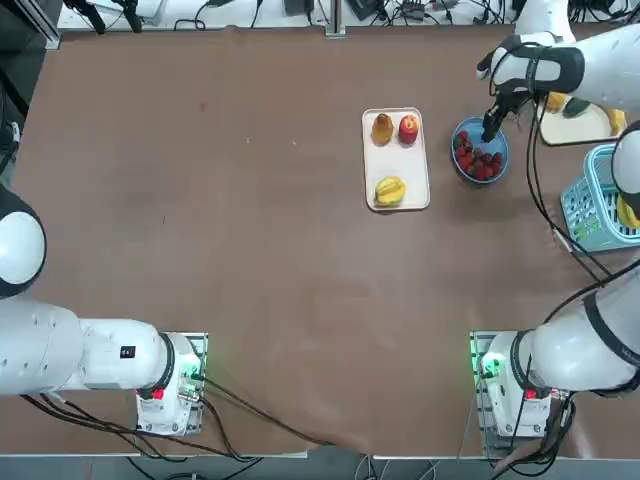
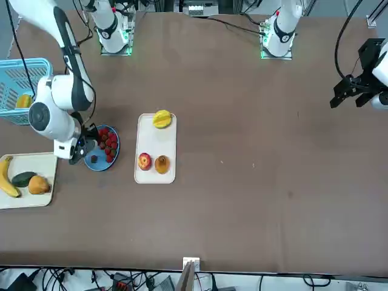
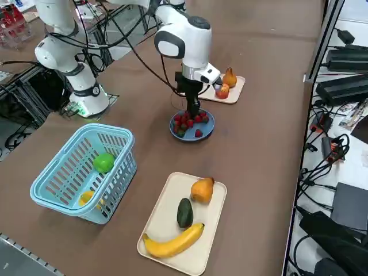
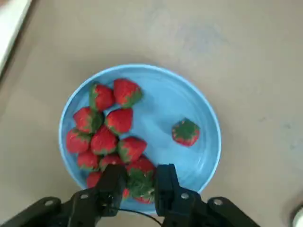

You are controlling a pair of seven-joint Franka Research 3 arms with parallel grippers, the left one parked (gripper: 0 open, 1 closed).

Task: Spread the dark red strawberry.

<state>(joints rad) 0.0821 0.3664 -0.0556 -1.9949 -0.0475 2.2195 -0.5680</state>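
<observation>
1. The dark red strawberry [image 4: 118, 120] pile looks bumpy and faintly glossy, with matt green leafy caps.
2. The blue plate [image 4: 199, 156] under it reads as smooth plastic with a soft sheen.
3. The right gripper [image 4: 138, 185] shows matt black fingers that look like hard plastic, pinched on one berry.
4. The table [image 1: 250, 280] is a dull brown, matt surface, faintly mottled.
5. The cream tray [image 1: 398, 165] looks like smooth plastic.
6. The light blue basket [image 3: 69, 178] is slatted plastic, slightly shiny.
7. The right arm's white shell [image 3: 192, 34] is glossy and smooth.

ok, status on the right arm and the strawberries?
Right tool shut on one strawberry at plate rim. Strawberries mostly clustered, one apart. Nothing in the way.
</observation>
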